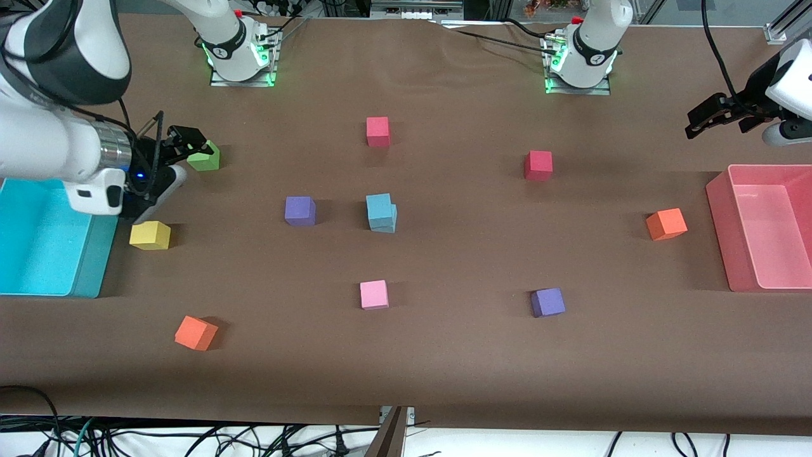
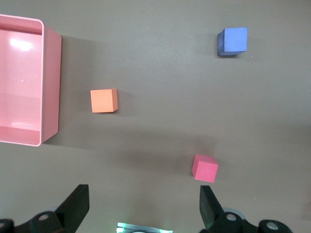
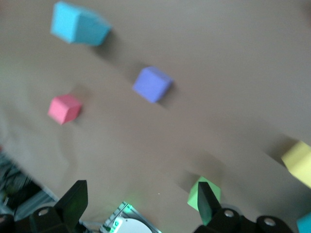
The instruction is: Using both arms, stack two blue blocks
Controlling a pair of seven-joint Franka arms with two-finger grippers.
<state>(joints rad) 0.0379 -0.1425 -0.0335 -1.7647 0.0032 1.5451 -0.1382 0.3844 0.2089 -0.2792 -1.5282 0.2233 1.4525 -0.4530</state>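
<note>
Looks stacked already: two blue blocks mid-table, one on the other, top cube slightly skewed off the lower, beside a purple cube. Light cyan, matte, soft-edged foam. Best now to stay clear, avoid brushing the pile, park high. Right gripper hovering by the green cube near the turquoise bin, fingers spread, empty. Left gripper raised near the pink bin, fingers apart, nothing held.
</note>
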